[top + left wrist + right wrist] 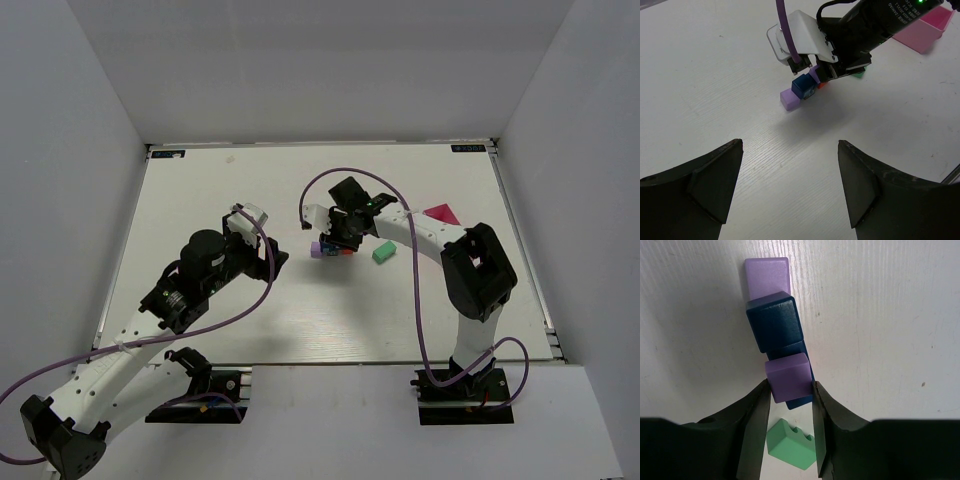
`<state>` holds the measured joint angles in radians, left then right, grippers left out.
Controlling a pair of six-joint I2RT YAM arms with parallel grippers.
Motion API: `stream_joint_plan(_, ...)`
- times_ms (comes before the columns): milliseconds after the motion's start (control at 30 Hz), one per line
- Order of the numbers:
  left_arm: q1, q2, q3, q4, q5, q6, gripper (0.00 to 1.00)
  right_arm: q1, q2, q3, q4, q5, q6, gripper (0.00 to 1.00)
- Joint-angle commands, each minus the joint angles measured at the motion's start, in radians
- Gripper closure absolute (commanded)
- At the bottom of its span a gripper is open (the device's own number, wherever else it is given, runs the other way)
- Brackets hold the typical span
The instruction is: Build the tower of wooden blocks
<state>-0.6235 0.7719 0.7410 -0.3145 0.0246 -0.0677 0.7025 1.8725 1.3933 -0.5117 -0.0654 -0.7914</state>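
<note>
Your right gripper (pixel 791 386) pinches a purple cube (pixel 788 375) between its two fingers, jaws drawn in to the cube's width. It is poised directly over the small cluster of wood blocks near the middle of the table (pixel 200 190). Your left gripper (pixel 790 185) hangs short of that cluster, jaws spread wide with nothing between them.

Six pieces are in sight:
- Two are purple: the cube in the grip, and a paler purple block (pixel 767 276) lying on the table at the far end of the row.
- One dark blue cube (pixel 774 320) sits against that purple block.
- A second blue piece (pixel 801 401) shows under and behind the held cube, most of it hidden.
- One red block (pixel 821 85) peeps out beneath the right gripper in the left wrist view.
- One green block (pixel 790 438) with a notched edge lies on its own just beside the row, toward the right arm's side.

You cannot tell from these views whether the held cube touches the blue piece below it.

One pink tray (pixel 925 30) sits beyond the cluster, beside the right arm's forearm and apart from the blocks.
</note>
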Motion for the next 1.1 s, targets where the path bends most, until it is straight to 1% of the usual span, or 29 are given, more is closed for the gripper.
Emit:
stream_joint_plan(0, 0.005, -0.017, 0.023, -0.005, -0.011, 0.003, 0.14, 0.008, 0.007, 0.036, 0.029, 0.01, 0.004, 0.99)
stream_joint_plan(67, 0.005, -0.017, 0.023, -0.005, -0.011, 0.003, 0.14, 0.006, 0.007, 0.038, 0.032, 0.01, 0.004, 0.96)
stream_joint_plan(333, 0.005, -0.017, 0.023, -0.005, -0.011, 0.003, 0.14, 0.008, 0.011, 0.033, 0.032, 0.015, -0.002, 0.91)
stream_joint_plan(400, 0.005, -0.017, 0.023, -0.005, -0.011, 0.003, 0.14, 0.008, 0.011, 0.033, 0.032, 0.015, -0.002, 0.91)
stream_joint_plan(533, 0.005, -0.017, 0.023, -0.005, -0.011, 0.003, 0.14, 0.009, 0.019, 0.033, 0.029, 0.018, -0.002, 0.86)
stream_joint_plan(600, 0.005, -0.017, 0.023, -0.005, -0.011, 0.003, 0.14, 0.011, 0.016, 0.033, 0.032, 0.018, -0.005, 0.81)
stream_joint_plan(667, 0.005, -0.017, 0.023, -0.005, -0.011, 0.003, 0.14, 0.009, 0.019, 0.032, 0.027, 0.018, -0.006, 0.79)
stream_joint_plan(833, 0.005, -0.017, 0.023, -0.005, -0.011, 0.003, 0.14, 0.014, 0.017, 0.029, 0.03, 0.021, -0.006, 0.78)
stream_joint_plan(1067, 0.005, -0.017, 0.023, -0.005, -0.011, 0.003, 0.14, 0.014, 0.02, 0.027, 0.029, 0.022, -0.009, 0.72)
